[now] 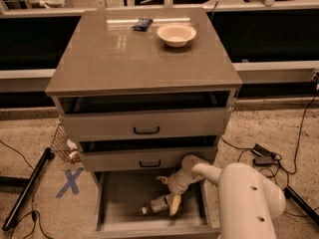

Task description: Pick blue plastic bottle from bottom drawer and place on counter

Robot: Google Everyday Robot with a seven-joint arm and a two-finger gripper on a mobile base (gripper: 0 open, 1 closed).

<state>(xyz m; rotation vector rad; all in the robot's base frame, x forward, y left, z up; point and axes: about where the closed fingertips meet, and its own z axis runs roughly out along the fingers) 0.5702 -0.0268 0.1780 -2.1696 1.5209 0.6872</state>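
The blue plastic bottle (156, 204) lies on its side on the floor of the open bottom drawer (122, 198), white cap pointing left. My gripper (169, 192) reaches down into the drawer from the right. Its fingers are spread. One tan fingertip (175, 205) rests right beside the bottle's right end, and the other (162, 179) is farther back. The bottle is not lifted. The counter (124, 59) is the glossy top of the cabinet above.
A white bowl (176, 34) and a small dark blue packet (142, 24) sit at the back of the counter. The two upper drawers stand slightly open. A wire basket (62, 143), a blue tape X (70, 181) and a black pole (25, 188) are on the floor at left. Cables (264, 153) lie at right.
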